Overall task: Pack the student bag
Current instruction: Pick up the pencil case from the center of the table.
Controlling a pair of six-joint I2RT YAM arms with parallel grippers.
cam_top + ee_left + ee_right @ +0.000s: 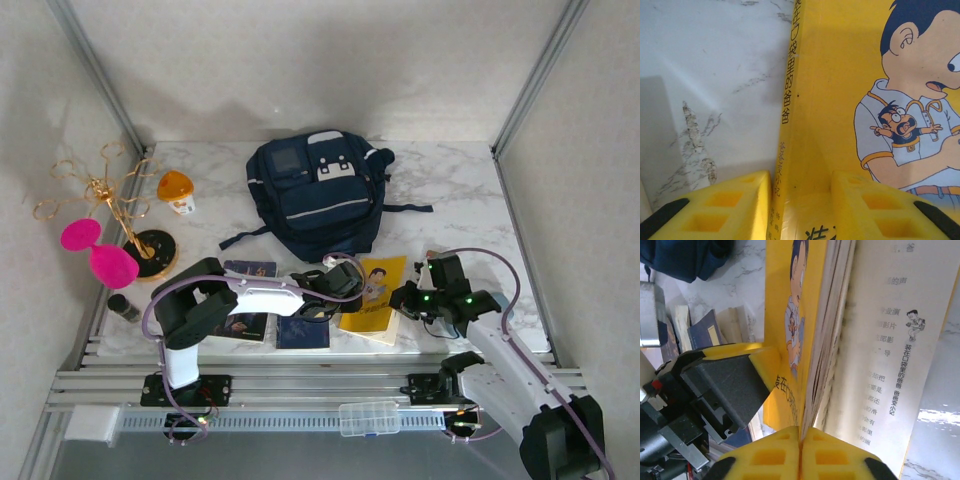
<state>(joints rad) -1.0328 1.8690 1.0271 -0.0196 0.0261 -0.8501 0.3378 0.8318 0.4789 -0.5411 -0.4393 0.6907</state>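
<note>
In front of the backpack (315, 195), had packed nothing yet: left the yellow book (375, 295) and blue booklets (300, 330) lying outside. Rested the left gripper (800, 200) on the book's cover, jaws apart astride the spine. Clenched the right gripper (800, 450) at its page edge; could not tell whether it pinched a leaf. Read opened inner pages from the right wrist; judged the bag's position from overhead.

Both arms reach inward from the near edge of the surface toward its middle. The left pincer (800, 200) holds its yellow fingers (720, 207) partly apart. The right pincer (801, 452) has its yellow fingertips (832, 457) pressed together.
</note>
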